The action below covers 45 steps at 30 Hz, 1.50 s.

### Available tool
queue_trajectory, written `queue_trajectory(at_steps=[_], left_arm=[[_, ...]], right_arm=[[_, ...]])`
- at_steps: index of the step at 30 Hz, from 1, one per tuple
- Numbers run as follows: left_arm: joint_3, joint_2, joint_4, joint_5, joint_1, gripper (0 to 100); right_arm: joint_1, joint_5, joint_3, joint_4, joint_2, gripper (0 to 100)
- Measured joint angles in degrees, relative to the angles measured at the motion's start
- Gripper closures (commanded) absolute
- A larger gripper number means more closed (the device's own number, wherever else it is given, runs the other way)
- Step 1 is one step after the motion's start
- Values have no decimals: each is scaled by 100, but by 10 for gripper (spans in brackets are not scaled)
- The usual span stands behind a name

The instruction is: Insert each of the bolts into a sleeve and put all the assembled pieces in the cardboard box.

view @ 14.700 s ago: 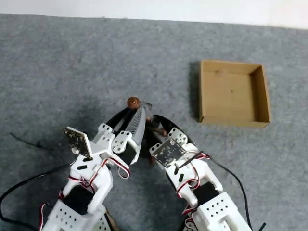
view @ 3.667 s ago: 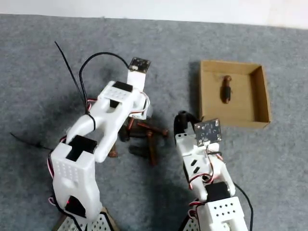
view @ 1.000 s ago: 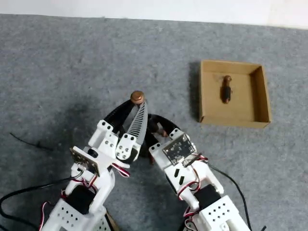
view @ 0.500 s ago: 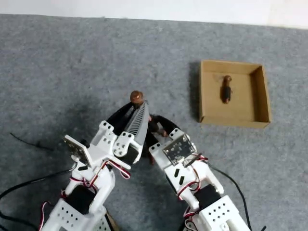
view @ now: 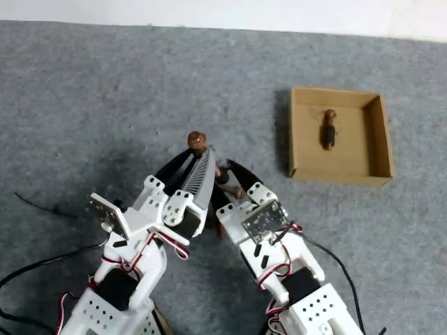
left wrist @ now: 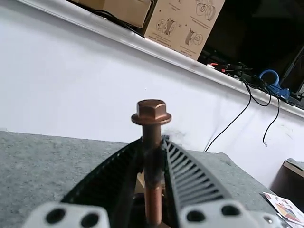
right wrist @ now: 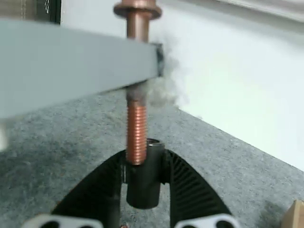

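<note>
We had the left gripper (view: pixel 201 159) clamped on a copper bolt (left wrist: pixel 151 124), head up, mid-frame in the high view. The right gripper (right wrist: pixel 144 164) was clamped on a dark sleeve (right wrist: pixel 144 183) just beneath it. The bolt's threaded end sat at the sleeve's rim; we couldn't tell whether it was inside. The cardboard box (view: pixel 339 179) sat upper right on the grey mat (view: pixel 84 105), with one assembled piece (view: pixel 327 130) lying in it, well apart from both arms

Both arms stretch forward side by side, wrists close together. The left gripper (view: pixel 198 153) is clamped on an upright bolt (left wrist: pixel 151 114). The right gripper (right wrist: pixel 145 164), just beneath it, pinches a dark sleeve (right wrist: pixel 144 185).
</note>
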<state>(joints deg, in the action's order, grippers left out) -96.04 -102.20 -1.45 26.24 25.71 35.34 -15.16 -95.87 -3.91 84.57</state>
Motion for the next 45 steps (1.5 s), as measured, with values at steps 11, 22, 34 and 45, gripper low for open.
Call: queue_trajectory(at_steps=[11, 22, 34, 45], left_arm=[[0, 0, 0, 440, -712, 994], [0, 0, 0, 642, -642, 994], [0, 0, 0, 703, -563, 994], [0, 0, -9, 695, -492, 994]], right_arm=[[26, 0, 0, -9, 0, 993], [255, 0, 0, -9, 0, 993], [334, 0, 0, 9, 0, 993], [343, 0, 0, 70, 0, 993]])
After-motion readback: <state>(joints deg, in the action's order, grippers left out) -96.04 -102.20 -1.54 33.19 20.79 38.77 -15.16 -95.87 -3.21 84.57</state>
